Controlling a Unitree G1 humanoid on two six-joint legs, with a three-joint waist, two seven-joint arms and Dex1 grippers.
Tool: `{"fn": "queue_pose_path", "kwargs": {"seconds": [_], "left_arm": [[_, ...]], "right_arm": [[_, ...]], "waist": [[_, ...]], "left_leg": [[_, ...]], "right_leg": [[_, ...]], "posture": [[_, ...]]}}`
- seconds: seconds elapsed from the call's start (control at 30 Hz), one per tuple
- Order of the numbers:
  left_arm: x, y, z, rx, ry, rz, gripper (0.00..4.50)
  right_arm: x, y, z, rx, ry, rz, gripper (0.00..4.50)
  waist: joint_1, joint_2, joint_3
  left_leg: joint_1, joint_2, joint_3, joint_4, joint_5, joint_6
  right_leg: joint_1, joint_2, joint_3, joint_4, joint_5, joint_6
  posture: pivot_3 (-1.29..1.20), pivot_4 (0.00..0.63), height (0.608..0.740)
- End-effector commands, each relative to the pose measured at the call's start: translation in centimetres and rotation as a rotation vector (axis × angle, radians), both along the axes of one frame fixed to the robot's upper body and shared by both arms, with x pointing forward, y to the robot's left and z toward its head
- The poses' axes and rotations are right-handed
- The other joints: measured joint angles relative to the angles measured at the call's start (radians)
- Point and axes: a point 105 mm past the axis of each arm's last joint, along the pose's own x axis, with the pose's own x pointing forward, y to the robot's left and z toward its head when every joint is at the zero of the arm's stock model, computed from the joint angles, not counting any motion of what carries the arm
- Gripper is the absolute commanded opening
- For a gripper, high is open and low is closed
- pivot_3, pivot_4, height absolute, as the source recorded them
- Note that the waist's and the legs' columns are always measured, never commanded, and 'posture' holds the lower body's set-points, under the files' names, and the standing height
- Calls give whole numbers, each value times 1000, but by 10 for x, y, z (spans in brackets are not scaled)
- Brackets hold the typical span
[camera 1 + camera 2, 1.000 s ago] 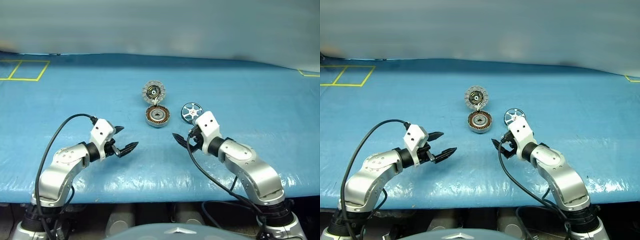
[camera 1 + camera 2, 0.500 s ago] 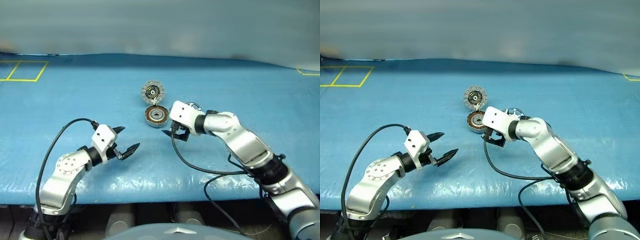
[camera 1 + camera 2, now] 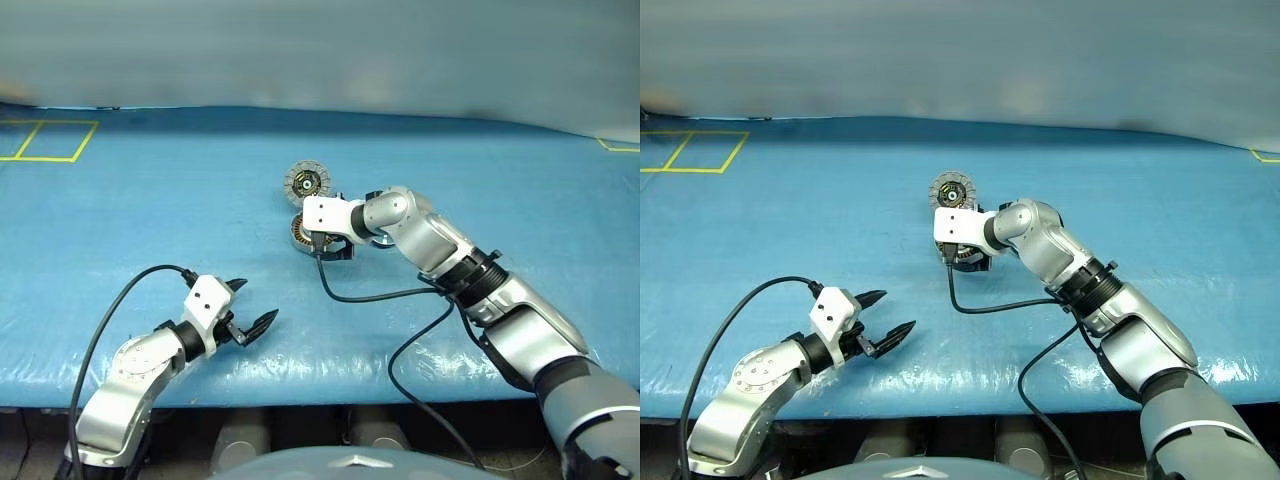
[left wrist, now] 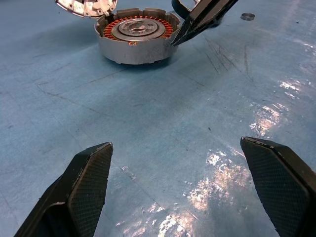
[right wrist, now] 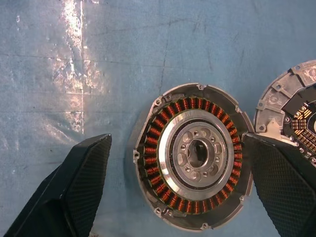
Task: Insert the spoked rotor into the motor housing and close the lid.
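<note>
The motor housing (image 5: 157, 129), a grey cup with copper windings and a silver hub, lies on the blue table. The lid (image 3: 306, 181) is joined to its far edge and lies open, its segmented rim and dark centre facing up. My right gripper (image 3: 326, 251) hangs open just above the housing, pointing down, with one finger (image 5: 74, 192) on each side and nothing held. In the left wrist view its fingertips (image 4: 192, 24) are at the housing's (image 4: 133, 47) rim. My left gripper (image 3: 255, 303) is open and empty, nearer the front edge and left of the housing. My right arm hides the spoked rotor.
The parts lie on a blue sheet (image 3: 150, 220) that covers the table. There are yellow tape squares (image 3: 45, 140) at the far left and a yellow corner mark (image 3: 615, 147) at the far right. The right arm's black cable (image 3: 370, 295) trails across the sheet in front of the housing.
My right arm has swung left and forward from beside the spoked rotor to over the housing, rolling its wrist. My left gripper has drawn back a little toward the front edge.
</note>
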Motion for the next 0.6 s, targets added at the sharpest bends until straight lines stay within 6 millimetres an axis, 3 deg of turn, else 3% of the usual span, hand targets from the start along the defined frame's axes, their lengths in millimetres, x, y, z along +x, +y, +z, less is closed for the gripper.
{"fn": "queue_pose_path", "kwargs": {"seconds": [0.03,0.6], "left_arm": [[0,-5,10,19,-71,2,4500],[-1,-11,10,-16,-73,4,4500]], "right_arm": [[4,3,9,-6,-16,33,4459],[5,-6,-31,-107,109,18,4459]], "waist": [[0,0,0],[-1,1,0]], "left_leg": [[0,0,0,0,0,0],[1,0,0,0,0,0]], "right_leg": [[0,0,0,0,0,0],[1,0,0,1,0,0]], "posture": [[0,150,740],[0,150,740]]}}
